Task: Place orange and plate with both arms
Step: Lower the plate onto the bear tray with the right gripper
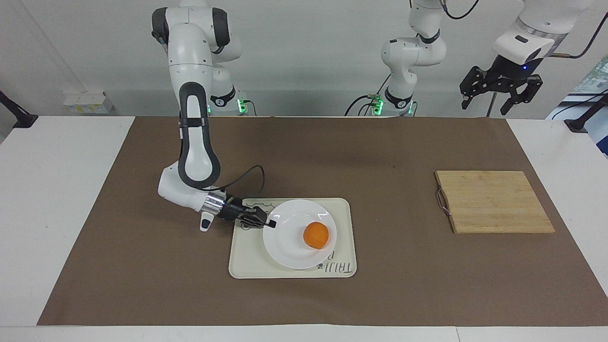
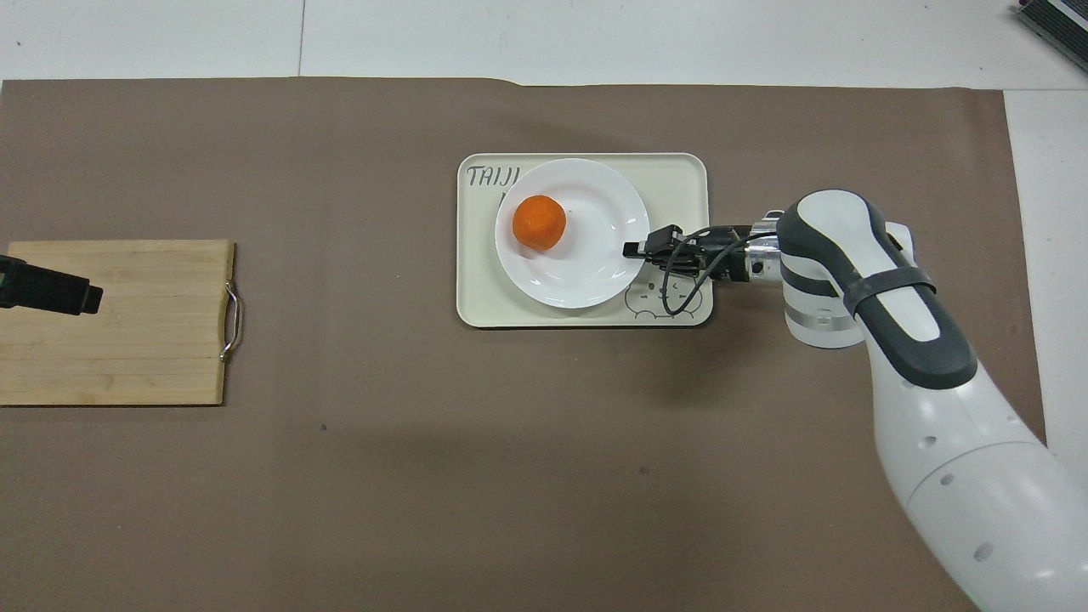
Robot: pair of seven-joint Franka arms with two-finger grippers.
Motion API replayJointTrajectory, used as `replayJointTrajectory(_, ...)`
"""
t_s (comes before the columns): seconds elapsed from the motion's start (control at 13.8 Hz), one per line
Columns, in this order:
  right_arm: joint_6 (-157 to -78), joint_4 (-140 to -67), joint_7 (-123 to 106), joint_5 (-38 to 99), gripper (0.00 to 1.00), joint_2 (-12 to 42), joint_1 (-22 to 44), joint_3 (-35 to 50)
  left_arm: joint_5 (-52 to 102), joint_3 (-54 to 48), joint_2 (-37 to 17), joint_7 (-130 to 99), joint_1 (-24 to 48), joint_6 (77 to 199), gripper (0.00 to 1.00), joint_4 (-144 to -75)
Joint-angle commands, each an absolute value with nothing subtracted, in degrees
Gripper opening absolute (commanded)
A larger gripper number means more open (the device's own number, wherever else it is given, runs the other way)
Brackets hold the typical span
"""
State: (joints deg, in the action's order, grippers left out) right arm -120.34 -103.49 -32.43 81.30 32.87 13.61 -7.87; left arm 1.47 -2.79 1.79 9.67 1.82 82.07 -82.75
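Observation:
The white plate [image 1: 287, 240] lies on the cream tray [image 1: 243, 262] with the orange [image 1: 316, 235] resting on it, toward the plate's side facing the left arm's end. My right gripper [image 1: 269, 223] is low at the plate's rim on the right arm's end and is shut on that rim. In the overhead view the plate [image 2: 591, 259], the orange [image 2: 539, 222] and the right gripper [image 2: 635, 249] show the same. My left gripper [image 1: 499, 94] waits high in the air, open and empty, over the left arm's end of the table; its tip [image 2: 51, 289] shows over the board.
The cream tray [image 2: 680, 174] with a bear drawing and lettering sits mid-table on a brown mat. A wooden cutting board [image 1: 494, 202] with a metal handle lies toward the left arm's end, also seen overhead [image 2: 127, 348].

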Motion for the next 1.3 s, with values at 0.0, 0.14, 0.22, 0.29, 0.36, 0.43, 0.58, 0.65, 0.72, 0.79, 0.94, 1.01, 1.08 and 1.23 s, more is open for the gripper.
replayJointTrajectory(0.0, -120.7, -104.6, -33.8, 80.7, 1.0, 31.6, 13.3, -7.8, 0.8, -3.4, 2.7, 10.1, 1.0, 81.4, 1.0, -83.7)
replayJointTrajectory(0.14, -121.6, -104.6, -33.5, 80.1, 1.0, 30.4, 13.1, -8.1, 0.8, -3.4, 2.7, 10.1, 1.0, 81.5, 1.0, -83.7)
replayJointTrajectory(0.22, -121.7, -104.5, -33.1, 77.5, 1.0, 29.8, 12.7, -8.3, 0.8, -3.4, 2.7, 10.1, 1.0, 81.5, 1.0, -83.7)
replayJointTrajectory(0.29, -122.3, -103.9, -32.5, 74.0, 1.0, 29.5, 12.7, -8.3, 0.8, -3.4, 2.7, 10.1, 1.0, 81.5, 1.0, -83.7)
replayJointTrajectory(0.36, -122.8, -103.8, -31.2, 70.9, 1.0, 28.6, 12.4, -8.8, 0.8, -3.4, 2.7, 10.1, 1.0, 81.4, 1.0, -83.7)
replayJointTrajectory(0.43, -122.9, -103.8, -29.8, 68.1, 1.0, 27.6, 12.4, -9.1, 0.8, -3.4, 2.7, 10.1, 1.0, 81.5, 1.0, -83.7)
replayJointTrajectory(0.58, -123.3, -103.6, -27.3, 62.8, 1.0, 26.0, 12.3, -9.5, 0.8, -3.4, 2.7, 10.1, 1.0, 81.5, 1.0, -83.7)
replayJointTrajectory(0.65, -123.7, -103.5, -26.0, 60.0, 1.0, 25.3, 12.3, -10.4, 0.8, -3.4, 2.7, 10.1, 1.0, 81.5, 1.0, -83.7)
replayJointTrajectory(0.72, -123.7, -103.5, -25.0, 57.3, 1.0, 24.6, 12.3, -10.6, 0.8, -3.4, 2.7, 10.1, 1.0, 81.5, 1.0, -83.7)
replayJointTrajectory(0.79, -123.8, -103.4, -23.7, 54.3, 1.0, 23.8, 12.3, -11.3, 0.8, -3.4, 2.7, 10.1, 1.0, 81.5, 1.0, -83.7)
replayJointTrajectory(0.94, -123.8, -103.2, -19.2, 46.3, 1.0, 21.9, 12.4, -11.9, 0.8, -3.4, 2.7, 10.1, 1.0, 81.5, 1.0, -83.7)
replayJointTrajectory(1.01, -123.8, -103.2, -15.4, 41.8, 1.0, 20.4, 12.4, -11.9, 0.8, -3.4, 2.7, 10.1, 1.0, 81.4, 1.0, -83.7)
replayJointTrajectory(1.08, -123.7, -103.3, -11.3, 37.9, 1.0, 19.2, 12.4, -11.9, 0.8, -3.4, 2.7, 10.1, 1.0, 81.5, 1.0, -83.7)
replayJointTrajectory(1.23, -123.3, -103.2, -4.0, 31.4, 1.0, 17.3, 12.4, -11.9, 0.8, -3.4, 2.7, 10.1, 1.0, 81.4, 1.0, -83.7)
